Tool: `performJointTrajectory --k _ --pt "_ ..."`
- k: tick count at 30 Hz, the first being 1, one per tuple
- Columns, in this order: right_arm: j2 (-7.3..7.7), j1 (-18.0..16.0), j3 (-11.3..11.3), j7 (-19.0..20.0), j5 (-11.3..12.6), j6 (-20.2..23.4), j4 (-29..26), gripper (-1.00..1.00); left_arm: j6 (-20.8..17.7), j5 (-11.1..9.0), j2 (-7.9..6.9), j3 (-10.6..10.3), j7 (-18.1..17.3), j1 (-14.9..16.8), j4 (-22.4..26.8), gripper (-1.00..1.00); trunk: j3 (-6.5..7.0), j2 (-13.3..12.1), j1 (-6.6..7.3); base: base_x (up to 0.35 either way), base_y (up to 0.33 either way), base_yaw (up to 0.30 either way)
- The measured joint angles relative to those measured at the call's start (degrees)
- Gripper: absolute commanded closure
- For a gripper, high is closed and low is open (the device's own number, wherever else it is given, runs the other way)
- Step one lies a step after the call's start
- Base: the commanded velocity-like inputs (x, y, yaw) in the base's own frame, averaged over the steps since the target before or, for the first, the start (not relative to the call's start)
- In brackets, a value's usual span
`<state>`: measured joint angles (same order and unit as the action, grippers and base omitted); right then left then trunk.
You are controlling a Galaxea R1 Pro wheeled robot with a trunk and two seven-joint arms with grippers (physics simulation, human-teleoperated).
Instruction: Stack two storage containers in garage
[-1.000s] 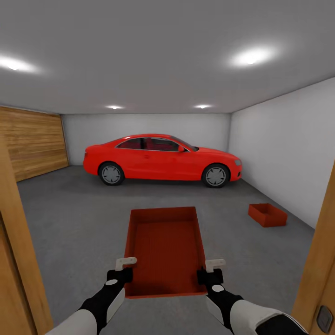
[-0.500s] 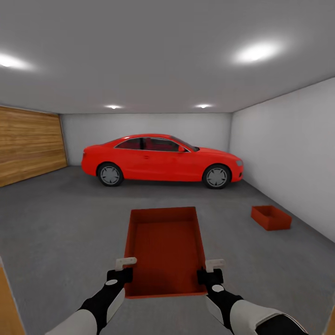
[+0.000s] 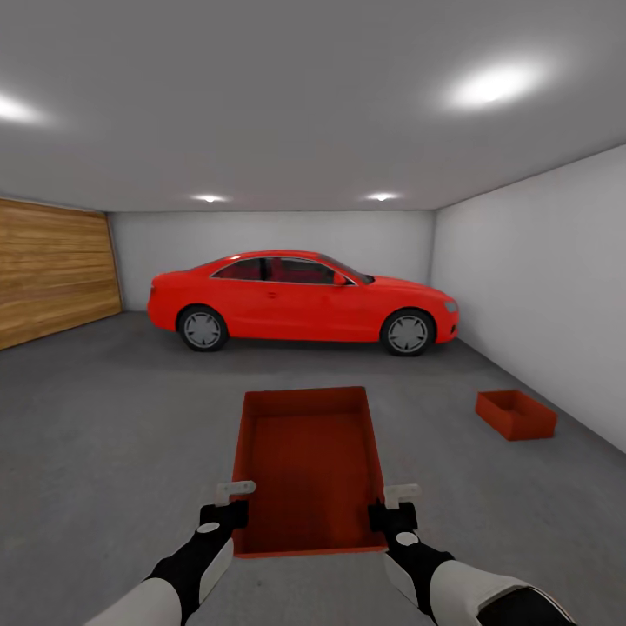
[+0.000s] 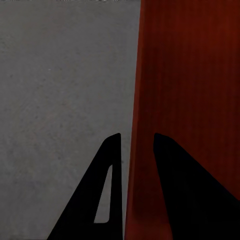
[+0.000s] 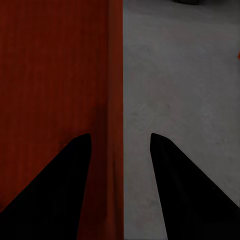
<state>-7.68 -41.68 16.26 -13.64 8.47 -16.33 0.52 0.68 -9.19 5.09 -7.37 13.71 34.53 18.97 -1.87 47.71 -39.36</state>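
I am in the garage. One orange-red storage container (image 3: 309, 461) hangs level in front of me above the dark grey floor (image 3: 113, 417). My left gripper (image 3: 233, 500) is shut on its left wall near the close corner. My right gripper (image 3: 393, 502) is shut on its right wall. In the left wrist view the left gripper (image 4: 136, 136) straddles the container's wall (image 4: 190, 75). The right wrist view has the right gripper (image 5: 120, 135) astride the other wall (image 5: 55, 65). The second storage container (image 3: 516, 414) sits on the floor by the right wall.
A red car (image 3: 300, 296) is parked across the back of the garage. A wooden garage door (image 3: 52, 269) lines the left side, and a pale grey wall (image 3: 539, 287) runs along the right. Open concrete lies between me and the car.
The view has moved forward into the garage: the wooden door frame at both sides has left the picture. The held container and both grippers keep the same pose.
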Motion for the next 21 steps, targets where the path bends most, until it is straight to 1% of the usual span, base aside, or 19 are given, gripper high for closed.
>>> performJointTrajectory --k 21 --pt "0.00 0.00 0.02 -0.01 0.00 0.06 0.00 1.00 -0.04 -0.04 0.00 -0.02 0.00 0.00 -0.01 1.00 0.00 0.00 0.00 0.322 0.000 0.000"
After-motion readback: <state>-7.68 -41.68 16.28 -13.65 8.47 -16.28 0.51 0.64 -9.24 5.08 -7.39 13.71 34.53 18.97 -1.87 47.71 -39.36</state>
